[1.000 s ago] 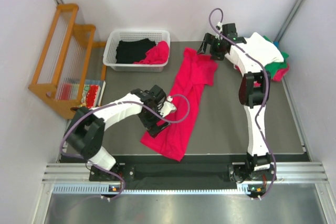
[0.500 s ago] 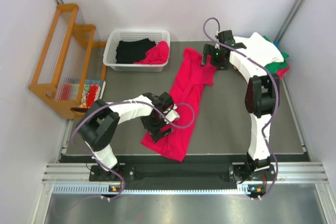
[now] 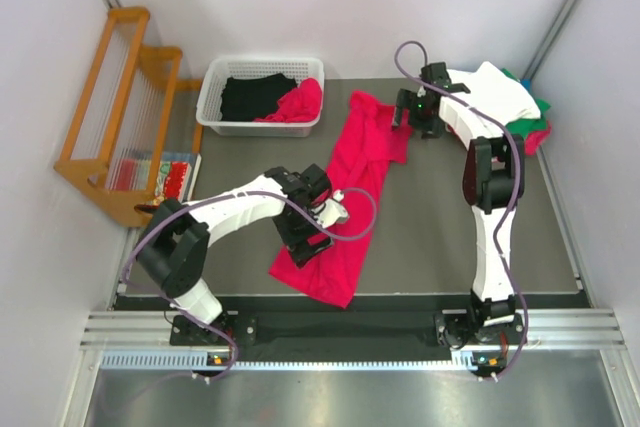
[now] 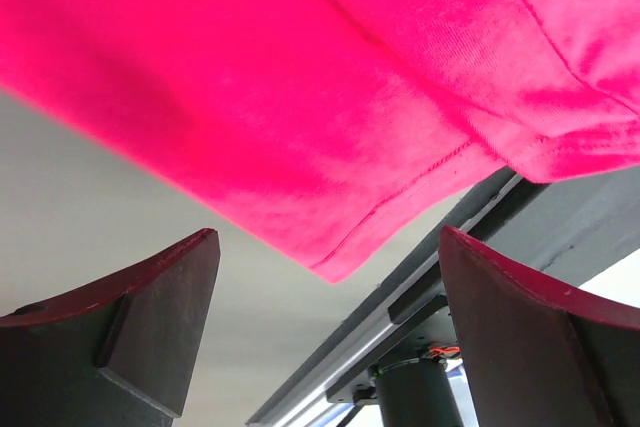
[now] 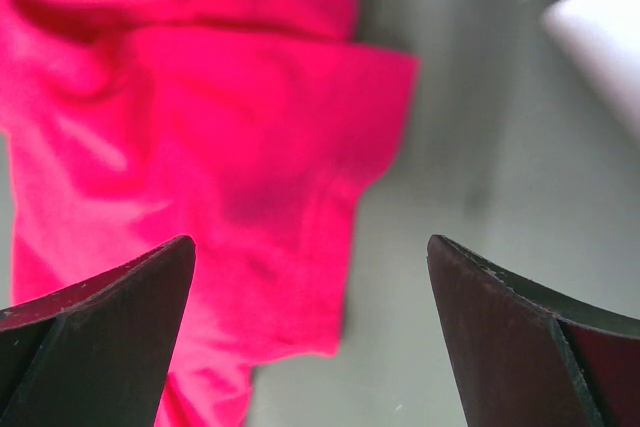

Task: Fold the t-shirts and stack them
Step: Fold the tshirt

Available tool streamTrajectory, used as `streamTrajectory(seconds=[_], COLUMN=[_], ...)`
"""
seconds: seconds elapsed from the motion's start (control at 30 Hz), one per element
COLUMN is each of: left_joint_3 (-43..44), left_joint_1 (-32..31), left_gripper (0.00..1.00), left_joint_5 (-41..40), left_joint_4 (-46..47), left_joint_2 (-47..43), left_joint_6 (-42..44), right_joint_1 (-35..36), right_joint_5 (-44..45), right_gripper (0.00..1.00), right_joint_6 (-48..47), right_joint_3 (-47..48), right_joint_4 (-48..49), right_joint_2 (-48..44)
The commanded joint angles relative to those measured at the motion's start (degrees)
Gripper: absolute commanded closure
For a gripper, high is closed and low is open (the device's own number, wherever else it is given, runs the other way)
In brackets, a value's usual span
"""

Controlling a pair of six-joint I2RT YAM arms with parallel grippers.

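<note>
A crimson t-shirt [image 3: 355,192] lies half-folded lengthwise across the surface [image 3: 440,237], both the left gripper [image 3: 318,232] and right gripper [image 3: 412,115] spread empty above it, more shirts [image 3: 270,97] awaiting in the basket [image 3: 215,82].

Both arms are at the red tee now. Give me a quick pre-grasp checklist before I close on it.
1. Left gripper open, nothing held: ok.
2. Right gripper open, nothing held: ok.
3. Red t-shirt flat: not ok, bunched lengthwise.
4. Left gripper on the hem: cannot tell; corner lies between its fingers.
5. Right gripper over the sleeve: ok, sleeve edge below it.
6. Folded stack clear of right arm: cannot tell.
</note>
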Motion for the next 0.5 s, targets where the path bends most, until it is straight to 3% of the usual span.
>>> streamTrajectory(seconds=[0.0,0.27,0.4,0.43,0.47], left_joint_3=[4.01,7.89,7.27,6.83,6.4], left_joint_1=[2.19,16.32,20.03,20.21,20.21], left_gripper=[0.05,0.03,0.02,0.02,0.02], left_joint_5=[-1.59,-1.67,-0.36,-0.09,0.0], left_joint_4=[-2.2,4.65,5.19,4.92,4.84], left_joint_2=[-6.24,-13.98,-14.78,-14.87,-14.78], left_joint_6=[2.02,1.14,1.41,1.23,1.06], right_joint_1=[-1.78,-2.05,-2.05,-2.05,-1.96], right_joint_5=[-0.37,-2.48,-3.71,-3.97,-4.24], right_gripper=[0.0,0.01,0.0,0.02,0.13], right_joint_6=[0.23,1.02,1.11,1.02,1.02], right_joint_3=[3.47,3.56,3.91,4.08,4.0], right_joint_4=[0.68,2.61,3.32,3.49,3.84], right_joint_2=[2.15,3.65,4.53,4.88,5.06])
